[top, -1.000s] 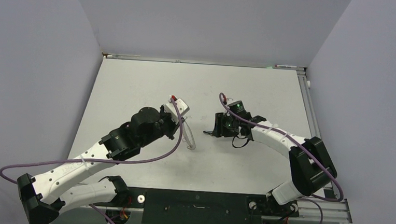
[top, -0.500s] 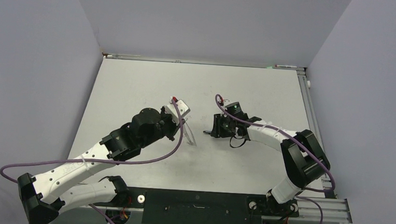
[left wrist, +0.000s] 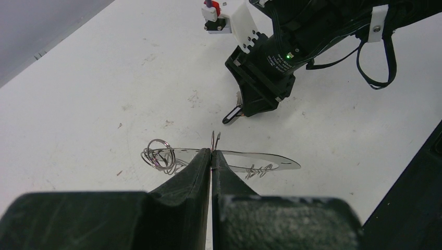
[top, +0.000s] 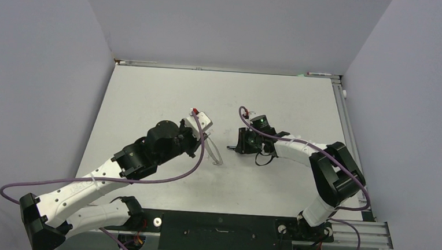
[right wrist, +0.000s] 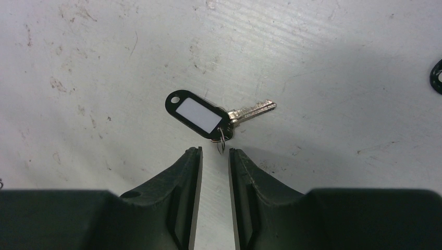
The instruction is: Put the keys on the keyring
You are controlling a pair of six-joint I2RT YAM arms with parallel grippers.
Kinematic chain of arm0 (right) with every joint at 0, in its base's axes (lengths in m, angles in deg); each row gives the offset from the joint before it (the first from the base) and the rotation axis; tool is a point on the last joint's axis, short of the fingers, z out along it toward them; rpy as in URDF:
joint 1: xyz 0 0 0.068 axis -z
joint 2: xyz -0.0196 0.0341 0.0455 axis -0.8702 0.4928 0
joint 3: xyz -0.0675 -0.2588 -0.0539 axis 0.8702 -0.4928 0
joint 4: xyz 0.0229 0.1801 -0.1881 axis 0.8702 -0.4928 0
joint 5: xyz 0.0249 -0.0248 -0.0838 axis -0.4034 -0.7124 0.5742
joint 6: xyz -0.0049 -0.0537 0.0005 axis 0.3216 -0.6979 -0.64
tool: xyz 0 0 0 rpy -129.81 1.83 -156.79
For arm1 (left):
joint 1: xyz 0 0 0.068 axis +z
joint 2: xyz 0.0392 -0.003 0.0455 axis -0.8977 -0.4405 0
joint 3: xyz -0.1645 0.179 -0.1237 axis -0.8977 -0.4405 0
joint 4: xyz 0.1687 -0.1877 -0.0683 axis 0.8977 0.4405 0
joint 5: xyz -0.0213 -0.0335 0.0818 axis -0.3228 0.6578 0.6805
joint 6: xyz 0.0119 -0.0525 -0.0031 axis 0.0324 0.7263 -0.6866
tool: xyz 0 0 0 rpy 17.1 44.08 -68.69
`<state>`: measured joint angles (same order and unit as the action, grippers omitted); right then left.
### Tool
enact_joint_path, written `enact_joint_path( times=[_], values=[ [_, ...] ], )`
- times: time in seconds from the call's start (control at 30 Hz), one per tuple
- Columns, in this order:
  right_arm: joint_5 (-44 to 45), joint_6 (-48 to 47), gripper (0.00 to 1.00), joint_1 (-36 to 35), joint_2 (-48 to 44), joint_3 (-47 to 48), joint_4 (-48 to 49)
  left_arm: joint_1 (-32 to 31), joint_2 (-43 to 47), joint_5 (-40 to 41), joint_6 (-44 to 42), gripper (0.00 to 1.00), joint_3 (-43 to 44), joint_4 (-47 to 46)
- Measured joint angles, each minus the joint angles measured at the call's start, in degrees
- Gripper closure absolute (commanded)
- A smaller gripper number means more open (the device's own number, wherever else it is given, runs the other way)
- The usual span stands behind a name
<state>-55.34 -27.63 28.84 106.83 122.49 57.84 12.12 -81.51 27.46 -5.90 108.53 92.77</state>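
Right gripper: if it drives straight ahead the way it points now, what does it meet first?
The right gripper, jaws slightly apart, would likely meet the small wire loop on the black-tagged key first, then the table; depth is unclear.

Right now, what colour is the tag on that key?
The tag is black with a white panel; clearest in right wrist view.
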Motion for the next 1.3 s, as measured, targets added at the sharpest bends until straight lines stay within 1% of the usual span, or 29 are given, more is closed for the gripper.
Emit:
enact_joint_path(
  times=[0.2,0.43,0.53,0.63,0.93,1.1,1.3],
  values=[
    [0.2,0.0,0.74,0.0,1.4,0.0,1.2,-0.1,0.0,0.0,0.0,1.0,0.0,-0.1],
    [0.6,0.0,0.81,0.1,1.4,0.0,2.0,-0.5,-0.6,-0.3,0.0,1.0,0.0,-0.1],
    [0.7,0.0,0.85,0.1,1.4,0.0,2.1,-0.5,-0.8,-0.3,0.0,1.0,0.0,-0.2],
    [0.9,0.0,0.94,0.1,1.4,0.0,2.2,-0.5,-0.9,-0.4,0.0,1.0,-0.2,-0.2],
    [0.9,-0.2,0.95,0.1,2.0,0.0,2.7,-0.5,-1.4,-0.5,0.0,1.0,-0.2,-0.2],
    [1.1,-1.1,0.95,0.0,-2.1,0.0,0.7,-0.5,-1.9,-0.6,0.0,1.0,-0.3,-0.3],
    [-1.3,-1.0,0.95,-0.3,-10.8,0.4,-2.4,-0.7,-2.6,-0.9,0.0,1.0,-0.3,-0.5]
  ],
)
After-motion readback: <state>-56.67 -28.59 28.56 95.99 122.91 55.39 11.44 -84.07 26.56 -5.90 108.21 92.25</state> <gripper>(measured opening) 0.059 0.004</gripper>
